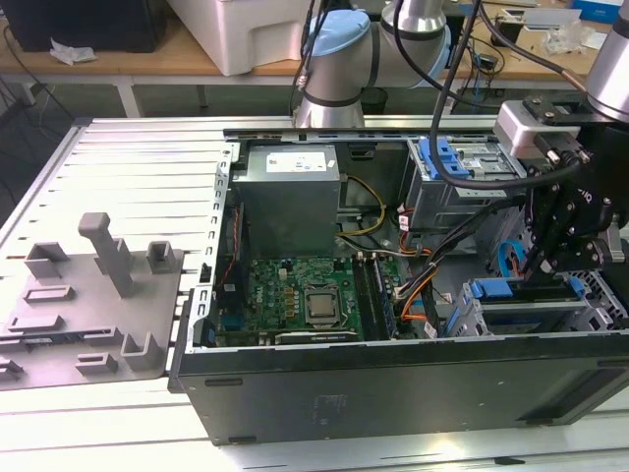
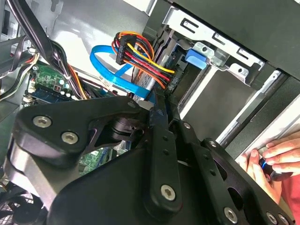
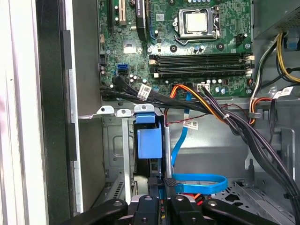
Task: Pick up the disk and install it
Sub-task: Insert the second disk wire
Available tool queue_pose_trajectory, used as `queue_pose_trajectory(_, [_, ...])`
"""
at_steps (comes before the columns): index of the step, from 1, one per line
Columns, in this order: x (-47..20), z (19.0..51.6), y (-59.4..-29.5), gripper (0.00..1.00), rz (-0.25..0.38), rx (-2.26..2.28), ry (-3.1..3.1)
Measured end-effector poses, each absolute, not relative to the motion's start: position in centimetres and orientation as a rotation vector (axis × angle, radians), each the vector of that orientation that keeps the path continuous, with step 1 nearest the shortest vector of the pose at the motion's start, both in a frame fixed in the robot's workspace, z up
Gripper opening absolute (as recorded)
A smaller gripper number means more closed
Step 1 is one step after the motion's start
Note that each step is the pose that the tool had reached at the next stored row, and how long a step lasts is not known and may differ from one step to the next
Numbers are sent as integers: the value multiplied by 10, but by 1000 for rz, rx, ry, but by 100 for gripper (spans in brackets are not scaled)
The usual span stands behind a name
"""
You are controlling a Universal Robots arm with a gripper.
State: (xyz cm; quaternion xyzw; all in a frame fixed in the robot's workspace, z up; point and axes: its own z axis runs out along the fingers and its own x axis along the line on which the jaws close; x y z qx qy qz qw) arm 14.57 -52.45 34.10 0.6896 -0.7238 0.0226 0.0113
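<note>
The disk point(image 3: 149, 143) stands edge-on in the grey drive cage point(image 1: 580, 310), directly under my claw point(image 3: 159, 190), its blue caddy facing up. My claw is clenched on the disk's upper edge, my arm reaching steeply down into the open computer case point(image 1: 393, 388). Just beside my claw loops a blue cable point(image 3: 199, 182). A person's hands hold a small dark object beyond the case.

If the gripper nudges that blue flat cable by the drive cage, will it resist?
Probably not: the blue flat cable loops loosely, so it looks floppy and light. It may snag on the gripper, which sits beside it.
</note>
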Motion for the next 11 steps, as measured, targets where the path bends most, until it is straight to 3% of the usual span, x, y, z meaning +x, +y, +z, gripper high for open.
queue_pose_trajectory(11, [146,337,-525,16,71,2151,-2257])
